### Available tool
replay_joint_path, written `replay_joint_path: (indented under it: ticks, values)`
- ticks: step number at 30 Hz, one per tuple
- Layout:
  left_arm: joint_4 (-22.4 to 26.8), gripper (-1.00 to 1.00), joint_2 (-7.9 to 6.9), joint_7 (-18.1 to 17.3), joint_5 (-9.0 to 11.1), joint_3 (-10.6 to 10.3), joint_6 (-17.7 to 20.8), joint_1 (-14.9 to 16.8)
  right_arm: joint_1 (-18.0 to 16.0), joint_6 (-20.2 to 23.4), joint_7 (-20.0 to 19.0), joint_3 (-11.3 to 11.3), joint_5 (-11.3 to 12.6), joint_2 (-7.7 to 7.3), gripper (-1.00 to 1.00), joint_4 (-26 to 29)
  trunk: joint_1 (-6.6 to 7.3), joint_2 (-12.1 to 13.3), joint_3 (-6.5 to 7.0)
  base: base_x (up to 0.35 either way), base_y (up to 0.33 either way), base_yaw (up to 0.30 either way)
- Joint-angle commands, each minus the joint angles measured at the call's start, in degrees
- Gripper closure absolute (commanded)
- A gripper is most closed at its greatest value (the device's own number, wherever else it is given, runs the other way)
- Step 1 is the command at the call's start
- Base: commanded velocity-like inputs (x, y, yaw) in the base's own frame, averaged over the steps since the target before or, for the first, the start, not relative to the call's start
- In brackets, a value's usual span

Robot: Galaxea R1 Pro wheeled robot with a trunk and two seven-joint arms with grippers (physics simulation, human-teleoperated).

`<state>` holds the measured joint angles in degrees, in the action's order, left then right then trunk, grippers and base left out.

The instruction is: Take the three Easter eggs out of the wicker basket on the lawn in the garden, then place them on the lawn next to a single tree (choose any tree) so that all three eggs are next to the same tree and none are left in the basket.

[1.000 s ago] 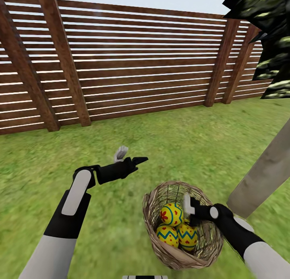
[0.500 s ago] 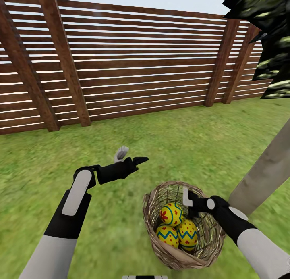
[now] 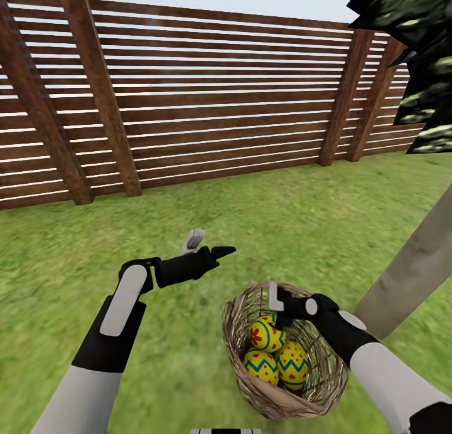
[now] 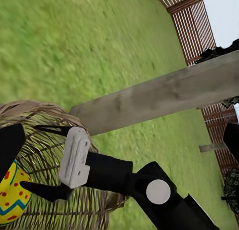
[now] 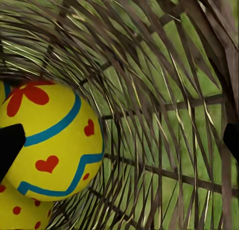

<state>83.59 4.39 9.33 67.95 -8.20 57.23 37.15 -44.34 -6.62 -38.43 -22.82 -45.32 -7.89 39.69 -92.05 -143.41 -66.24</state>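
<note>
reaching: i hold the spread right claw [image 3: 274, 305] over the top egg [image 3: 266, 333] in the wicker basket [image 3: 237, 371].
next: i judge it must drop and pinch.
left claw [image 3: 210, 244]: spread, idle.

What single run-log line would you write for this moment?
phase: reaching into basket | right gripper: open, above top egg | left gripper: open, over grass | eggs in basket: three

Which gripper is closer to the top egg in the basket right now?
The right. The right gripper hangs open just above the top egg, inside the wicker basket rim. The left gripper is open over bare lawn, well off to the basket's far left side.
</note>
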Motion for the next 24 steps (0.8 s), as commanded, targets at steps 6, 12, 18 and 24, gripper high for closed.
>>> replay_joint_path:
  ticks: [6, 12, 18, 24]
  values:
    - [0.03, -1.00, 0.08, 0.60, 0.60, -0.05, 0.16, 0.03, -0.47, -0.82, 0.11, -0.11, -0.36, 1.86, -1.00, -4.21, -0.04, -0.05, -0.49, 0.000, 0.000, 0.000]
    - [0.00, -1.00, 0.09, 0.60, 0.60, -0.06, 0.16, 0.03, -0.48, -3.43, 0.11, -1.20, -0.38, 3.30, -1.00, -5.86, -0.12, -0.09, -1.16, 0.000, 0.000, 0.000]
    - [0.00, -1.00, 0.06, 0.60, 0.60, -0.06, 0.16, 0.03, -0.49, -3.72, 0.11, -1.52, -0.55, 3.34, -1.00, -6.18, -0.12, -0.09, -1.16, 0.000, 0.000, 0.000]
    - [0.00, -1.00, 0.05, 0.60, 0.60, -0.06, 0.16, 0.03, -0.49, -3.82, 0.35, -1.52, -0.56, 3.26, -1.00, -6.20, -0.22, -0.14, -2.04, 0.000, 0.000, 0.000]
